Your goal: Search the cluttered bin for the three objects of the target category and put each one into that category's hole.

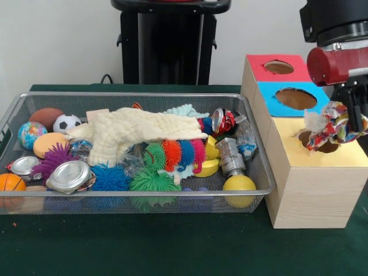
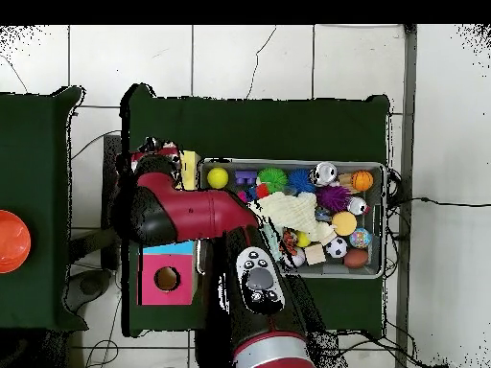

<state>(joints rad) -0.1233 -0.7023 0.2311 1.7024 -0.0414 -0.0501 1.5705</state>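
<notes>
Gripper (image 1: 348, 118) hangs over the yellow-topped box (image 1: 299, 167), jaws clenched on a speckled cloth piece (image 1: 332, 127) that dangles right above the hole (image 1: 319, 142), apparently not yet inside. Box row stands on the green worktop (image 1: 172, 244) toward its right edge in the front view, touching the bin (image 1: 138, 208). Bin is full: cream cloth (image 1: 129, 133) on top of spiky balls, cans, sports balls. Overhead, the arm (image 2: 192, 211) covers the yellow box.

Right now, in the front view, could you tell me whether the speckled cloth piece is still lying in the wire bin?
No: the speckled cloth piece hangs from the gripper over the yellow-topped box's hole, outside the bin.
</notes>
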